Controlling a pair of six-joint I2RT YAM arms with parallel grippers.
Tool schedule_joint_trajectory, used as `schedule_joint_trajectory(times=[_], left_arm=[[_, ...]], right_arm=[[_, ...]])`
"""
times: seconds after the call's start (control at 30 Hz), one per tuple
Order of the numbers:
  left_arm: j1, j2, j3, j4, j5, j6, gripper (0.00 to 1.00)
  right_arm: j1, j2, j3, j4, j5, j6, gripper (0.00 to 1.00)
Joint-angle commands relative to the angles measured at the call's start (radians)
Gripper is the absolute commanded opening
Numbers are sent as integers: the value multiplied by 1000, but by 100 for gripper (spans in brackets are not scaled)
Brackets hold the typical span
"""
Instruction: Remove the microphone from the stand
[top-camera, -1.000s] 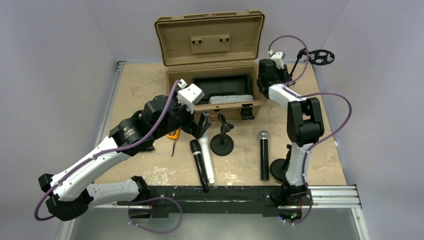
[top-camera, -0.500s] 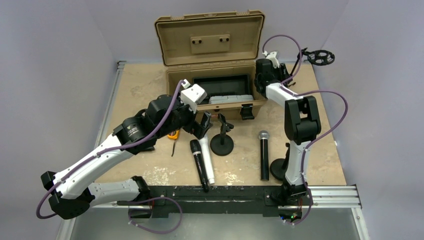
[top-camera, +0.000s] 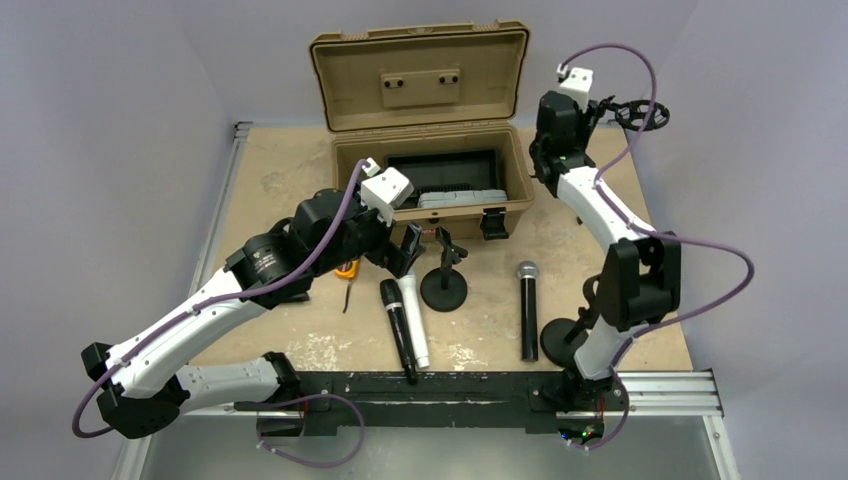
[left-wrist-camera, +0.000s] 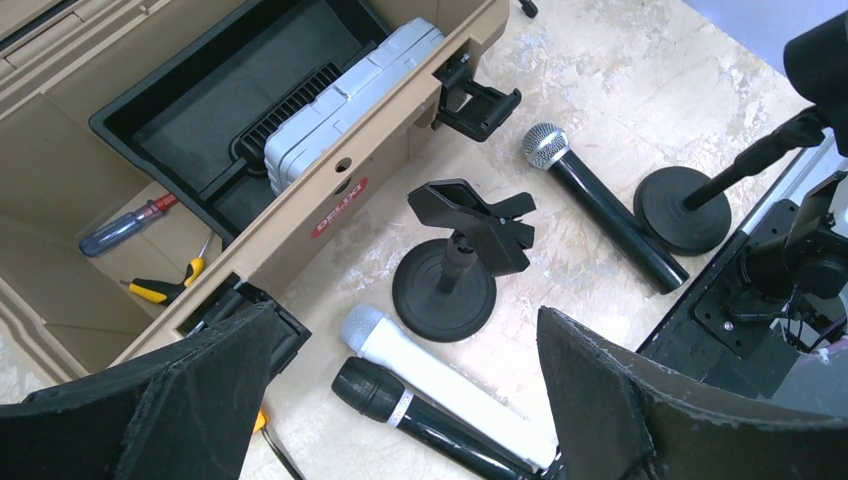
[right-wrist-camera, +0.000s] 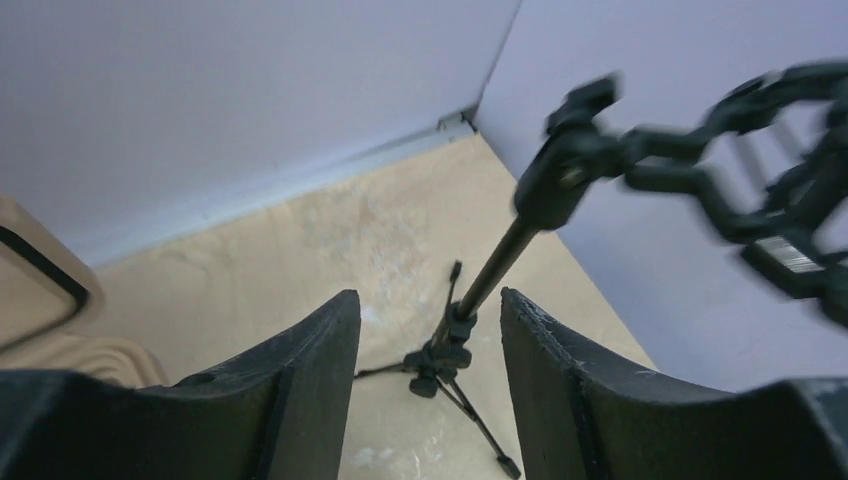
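Observation:
A small black round-base stand (top-camera: 443, 280) with an empty clip stands in front of the case; it also shows in the left wrist view (left-wrist-camera: 455, 270). A white microphone (top-camera: 412, 322) and a black microphone (top-camera: 398, 328) lie side by side on the table. My left gripper (top-camera: 402, 255) is open and empty above their heads (left-wrist-camera: 405, 330). A silver-headed black microphone (top-camera: 526, 310) lies to the right. My right gripper (top-camera: 582, 115) is open and empty (right-wrist-camera: 428, 300), high at the back right. It faces a tripod stand (right-wrist-camera: 470, 320) with a shock mount (top-camera: 637, 114).
An open tan case (top-camera: 430, 185) stands at the back and holds a grey box (left-wrist-camera: 345, 85), screwdrivers and a black tray. A second round stand base (top-camera: 558, 338) sits by the right arm's base. The walls are close behind the tripod.
My right arm has lifted. My left arm has barely shifted. The microphones have not moved.

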Motion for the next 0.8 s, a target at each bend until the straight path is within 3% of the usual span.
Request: schedule_joint_trajectory(times=[0.0,0.03,0.13,0.37,0.53,0.77], left_arm=[[1,-8,40,15,11,-11,98],[1,-10,39,15,11,-11,98],[1,-15,39,15,11,-11,98],[1,-18,41,13,8,-11,98],[1,-24,41,13,11,-11,98],[1,-26,42,12,11,-10,98]], right_arm=[[-6,-118,53,61,-36,49,49],[-8,-137,68,67,-46,40,43],[-13,-170,133,75,-73,22,12],[-44,-109,328,28,-33,-12,0],[-78,-41,423,-3,-10,-10,0],[-108,10,345,14,26,-6,0]])
